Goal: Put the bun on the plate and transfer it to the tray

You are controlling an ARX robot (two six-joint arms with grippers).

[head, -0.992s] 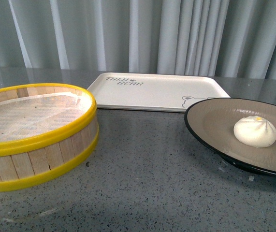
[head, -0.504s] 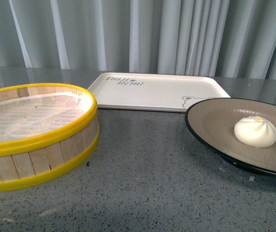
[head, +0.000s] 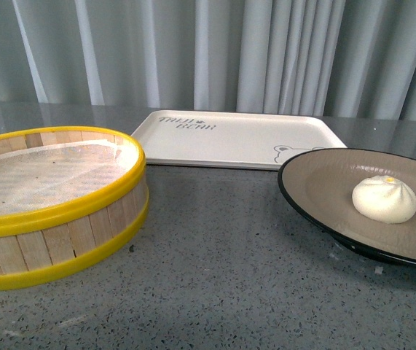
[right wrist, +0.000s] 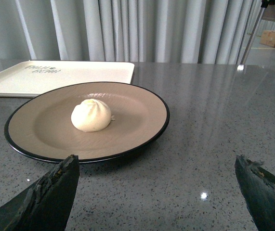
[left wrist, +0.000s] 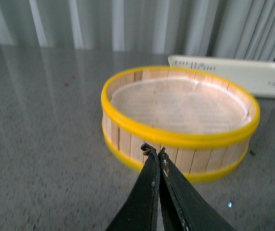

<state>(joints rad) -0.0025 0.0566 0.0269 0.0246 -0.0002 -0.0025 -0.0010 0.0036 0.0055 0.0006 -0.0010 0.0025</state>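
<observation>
The white pleated bun [head: 385, 198] rests on the beige plate [head: 324, 191] with the black rim, at the right of the front view. In the right wrist view the same bun [right wrist: 92, 115] lies a little off centre on the plate [right wrist: 142, 108]. My right gripper [right wrist: 156, 161] is open and wide, low over the tabletop just short of the plate's near rim, holding nothing. The cream tray [head: 229, 138] with dark lettering lies behind, beyond the plate; its corner [right wrist: 79, 72] shows past the plate. My left gripper [left wrist: 155, 151] is shut and empty, close to the steamer's side.
A round wooden steamer basket [head: 55, 200] with yellow rims and paper lining stands at the left, seen also as the steamer basket [left wrist: 180, 122] in the left wrist view. Grey speckled tabletop lies between steamer and plate. Grey curtains hang behind. Neither arm appears in the front view.
</observation>
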